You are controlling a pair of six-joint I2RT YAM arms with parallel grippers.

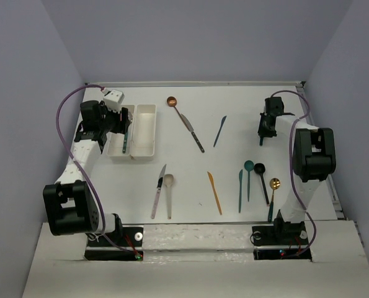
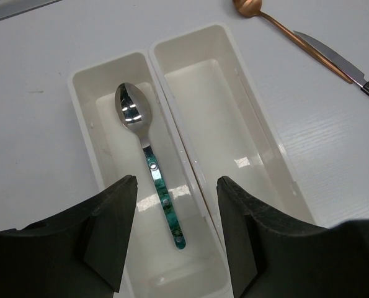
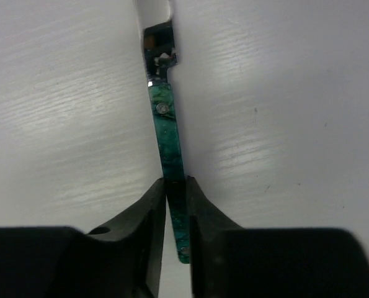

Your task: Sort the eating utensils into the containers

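Two narrow white plastic trays (image 2: pixel 156 68) stand side by side; a teal-handled steel spoon (image 2: pixel 148 158) lies in the left one (sorted, I judge), so the left fingers (image 2: pixel 110 230) hang apart above. Far right of the trays, the right fingers (image 3: pixel 141 230) clamp another teal-handled utensil (image 3: pixel 167 133) on the table (image 3: pixel 296 124), for lifting.

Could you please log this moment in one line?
left gripper open above spoon in tray | right gripper shut on teal-handled utensil
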